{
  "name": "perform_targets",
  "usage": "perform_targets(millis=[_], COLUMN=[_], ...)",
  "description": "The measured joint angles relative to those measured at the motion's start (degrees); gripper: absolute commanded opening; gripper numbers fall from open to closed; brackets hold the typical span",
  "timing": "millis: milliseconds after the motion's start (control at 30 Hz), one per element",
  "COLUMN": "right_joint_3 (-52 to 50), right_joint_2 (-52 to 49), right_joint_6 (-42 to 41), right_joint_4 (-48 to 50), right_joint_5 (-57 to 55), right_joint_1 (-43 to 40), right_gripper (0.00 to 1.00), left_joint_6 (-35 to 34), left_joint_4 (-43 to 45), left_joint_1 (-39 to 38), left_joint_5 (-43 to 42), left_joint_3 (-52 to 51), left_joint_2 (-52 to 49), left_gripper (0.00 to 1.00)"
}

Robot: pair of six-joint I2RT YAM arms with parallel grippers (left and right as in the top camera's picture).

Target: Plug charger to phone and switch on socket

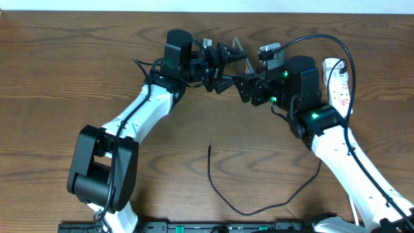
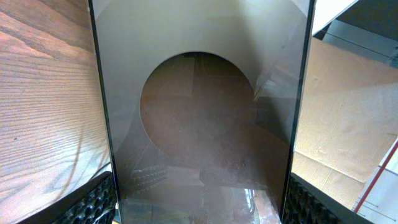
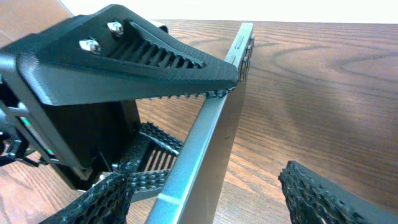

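1. Phone point(image 2: 199, 112): we log it clamped edge to edge in left claw point(image 2: 199, 202).
2. Right claw point(image 3: 214, 196): jaws apart, phone's edge between them.
3. Charger point(image 1: 220, 188): on bench point(image 1: 65, 77), well apart from both claws.

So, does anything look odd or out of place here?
Yes: the phone isn't lying flat. It's held up on edge, clamped in the left gripper. The charger sprawls loose on the table well away from it, its tip plugged into nothing.
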State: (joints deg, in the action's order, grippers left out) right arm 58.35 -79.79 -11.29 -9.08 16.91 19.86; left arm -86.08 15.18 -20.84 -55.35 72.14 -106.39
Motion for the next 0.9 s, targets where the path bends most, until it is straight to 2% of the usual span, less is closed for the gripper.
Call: perform_targets(millis=[600,667,800,900], right_joint_3=[0.0,0.0,0.0,0.0], right_joint_2=[-3.1,-3.1,-3.1,-3.1], right_joint_6=[0.0,0.0,0.2,0.2], right_joint_4=[3.1,3.1,2.9,2.6], right_joint_5=[0.0,0.0,0.0,0.0], right_joint_1=[2.3,2.3,2.3,2.4], right_gripper=[0.77,0.75,0.64,0.62], left_joint_6=[0.0,0.0,0.2,0.2], left_joint_4=[0.0,0.0,0.0,0.0], left_joint_1=[0.0,0.0,0.0,0.0], left_joint_5=[0.0,0.0,0.1,0.1], left_joint_3=[0.0,0.0,0.0,0.0], left_joint_2=[0.0,0.0,0.0,0.0], left_gripper=[0.07,0.07,0.07,0.07])
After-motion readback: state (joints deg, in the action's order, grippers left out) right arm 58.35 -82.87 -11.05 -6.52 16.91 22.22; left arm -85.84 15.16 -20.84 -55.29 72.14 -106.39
